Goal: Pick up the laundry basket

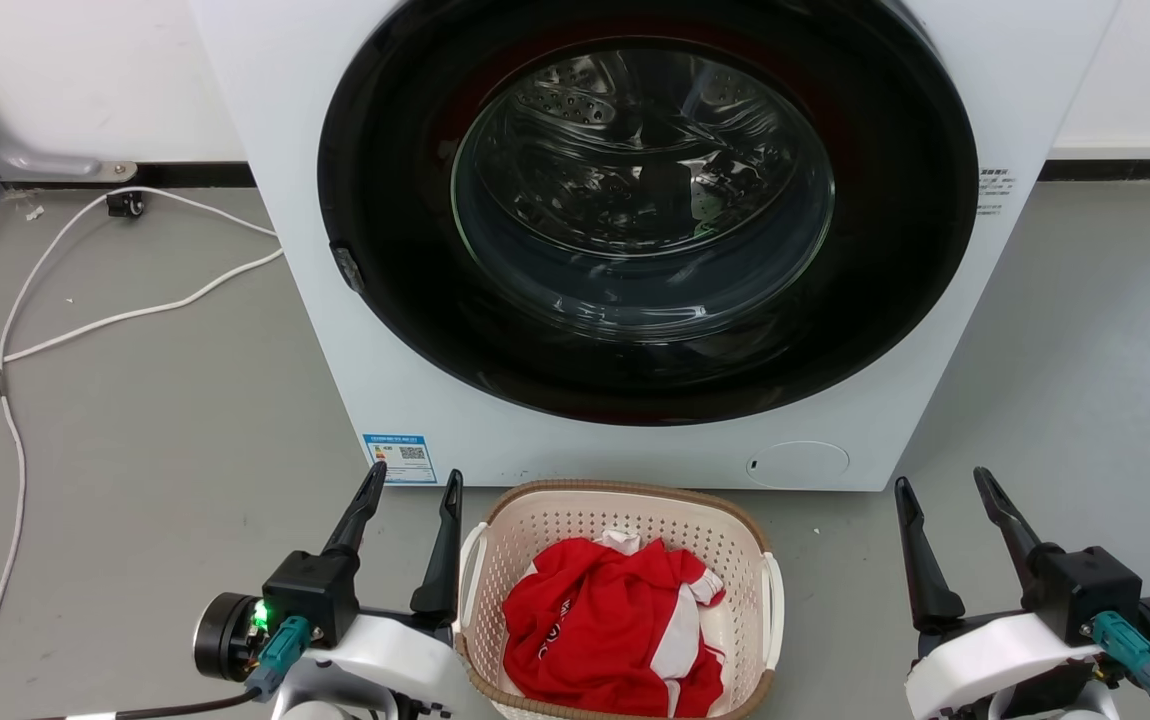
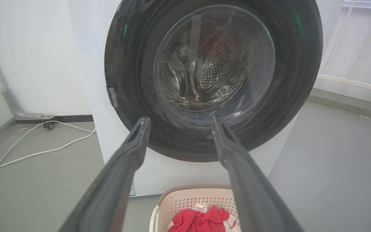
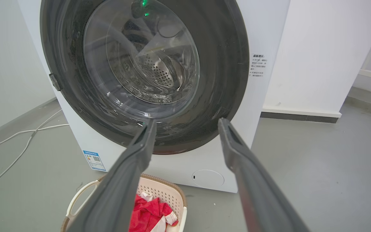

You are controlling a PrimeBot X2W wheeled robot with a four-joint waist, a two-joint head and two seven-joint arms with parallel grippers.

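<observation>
Jaws wide apart, empty: L gripper (image 1: pixel 416 472) just beside laundry basket (image 1: pixel 575 525), R gripper (image 1: pixel 940 478) clear of it.

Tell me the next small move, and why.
Probably bring the right gripper inward toward the right handle of the basket: that gripper stands open, well off to the side, while the open left gripper sits beside the left handle.
</observation>
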